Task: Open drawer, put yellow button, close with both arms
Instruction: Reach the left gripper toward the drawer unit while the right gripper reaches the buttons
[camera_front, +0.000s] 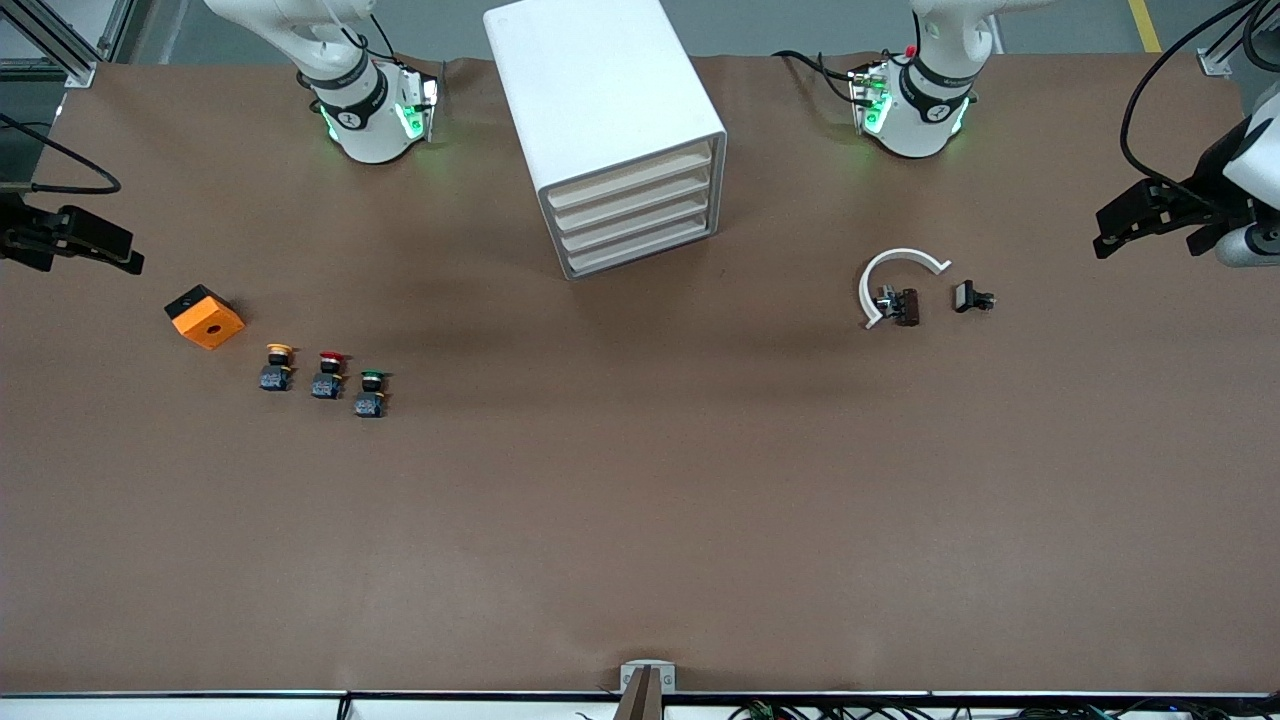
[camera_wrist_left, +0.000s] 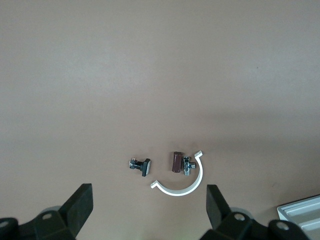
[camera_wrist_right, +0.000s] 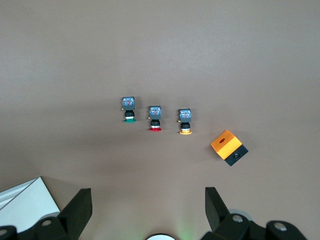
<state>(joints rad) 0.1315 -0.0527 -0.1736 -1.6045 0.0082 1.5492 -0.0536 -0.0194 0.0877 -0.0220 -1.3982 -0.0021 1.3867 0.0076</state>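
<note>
The white cabinet (camera_front: 610, 120) stands at the middle of the table near the robots' bases. Its top drawer (camera_front: 630, 178) is shut, flush with the three below. The yellow button (camera_front: 277, 366) stands toward the right arm's end, beside a red-capped button (camera_front: 328, 373) and a green-capped one (camera_front: 371, 392). It also shows in the right wrist view (camera_wrist_right: 185, 121). My right gripper (camera_front: 130, 252) hangs open and empty (camera_wrist_right: 148, 207) over that end of the table. My left gripper (camera_front: 1102, 232) hangs open and empty (camera_wrist_left: 149, 207) over the left arm's end.
An orange and black box (camera_front: 204, 317) lies beside the yellow button. A white C-shaped ring (camera_front: 895, 280), a small brown part (camera_front: 905, 306) and a small black part (camera_front: 972, 297) lie toward the left arm's end.
</note>
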